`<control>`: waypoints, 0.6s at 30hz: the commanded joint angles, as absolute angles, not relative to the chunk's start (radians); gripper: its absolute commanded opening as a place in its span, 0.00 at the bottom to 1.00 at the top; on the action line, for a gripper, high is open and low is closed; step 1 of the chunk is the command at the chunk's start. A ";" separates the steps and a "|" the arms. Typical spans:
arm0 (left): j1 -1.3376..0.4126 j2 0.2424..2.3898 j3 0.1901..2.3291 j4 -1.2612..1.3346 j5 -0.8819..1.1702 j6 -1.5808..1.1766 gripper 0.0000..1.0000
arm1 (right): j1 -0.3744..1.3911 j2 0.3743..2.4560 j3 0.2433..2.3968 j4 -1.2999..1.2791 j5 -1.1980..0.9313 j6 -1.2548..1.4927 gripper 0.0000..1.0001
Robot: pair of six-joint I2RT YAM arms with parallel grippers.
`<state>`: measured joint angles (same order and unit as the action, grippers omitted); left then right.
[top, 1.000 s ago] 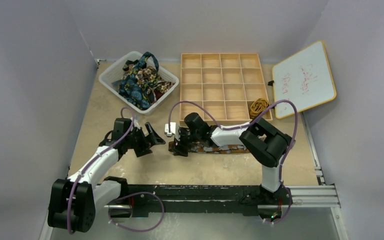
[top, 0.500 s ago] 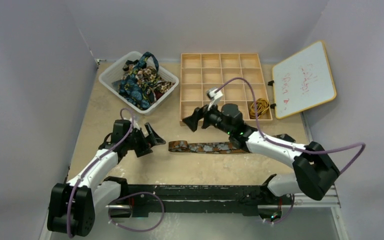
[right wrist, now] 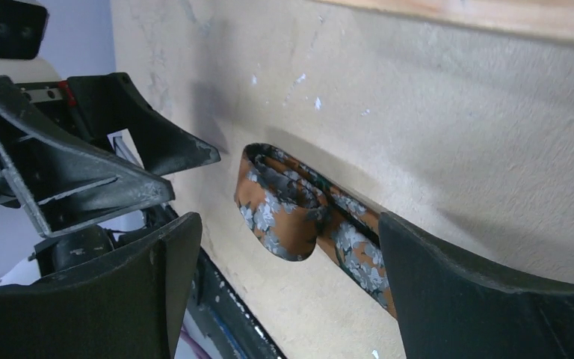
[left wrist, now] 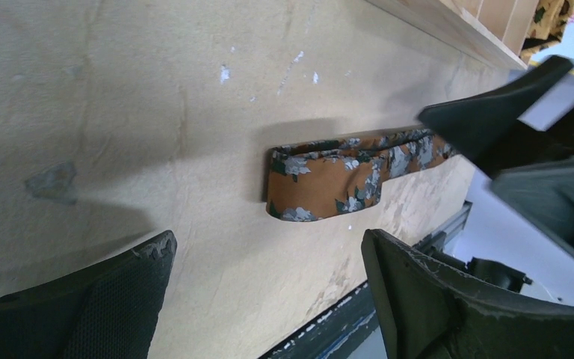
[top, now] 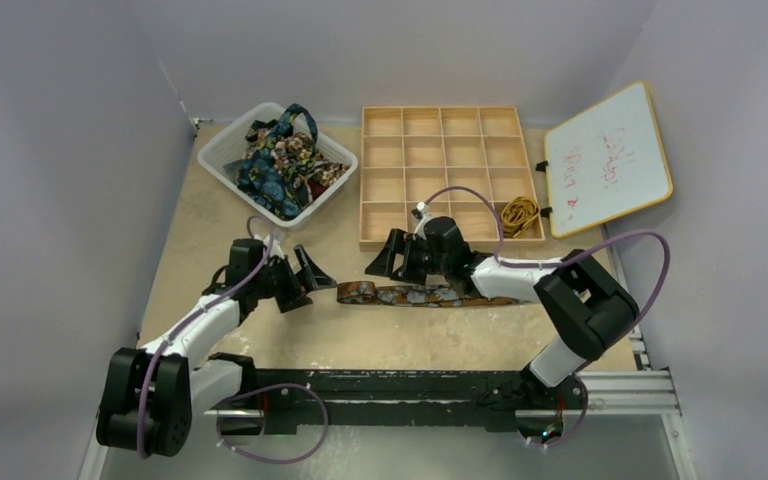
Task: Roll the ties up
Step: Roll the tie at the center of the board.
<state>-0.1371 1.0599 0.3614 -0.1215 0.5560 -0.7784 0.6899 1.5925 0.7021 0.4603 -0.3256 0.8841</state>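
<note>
A brown tie with orange-grey blotches lies flat on the table, running left to right. Its left end is folded over in a small loop, seen in the left wrist view and the right wrist view. My left gripper is open and empty, just left of the folded end. My right gripper is open and empty, just above the tie's left part, facing the left gripper. More ties lie heaped in a white basket at the back left.
A wooden compartment tray stands behind the tie, with a yellow coil in its near right compartment. A whiteboard leans at the back right. A black rail runs along the near edge.
My right arm swung back and up off the tie, and is now close behind the tie's left end. The tie's left end now lies uncovered. My left gripper barely moved.
</note>
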 commanded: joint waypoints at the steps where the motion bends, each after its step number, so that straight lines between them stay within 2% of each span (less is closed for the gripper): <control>1: -0.129 1.087 0.355 -0.030 0.637 -0.753 0.91 | 0.706 1.597 0.707 0.488 -0.372 0.967 0.86; 9: -0.129 1.114 0.351 -0.018 0.630 -0.749 0.91 | 0.715 1.626 0.720 0.412 -0.337 1.000 0.69; 16: -0.129 1.133 0.352 -0.023 0.634 -0.745 0.90 | 0.750 1.622 0.709 0.435 -0.330 1.029 0.62; 18: -0.129 1.137 0.356 -0.021 0.632 -0.743 0.90 | 0.750 1.651 0.727 0.421 -0.342 1.021 0.53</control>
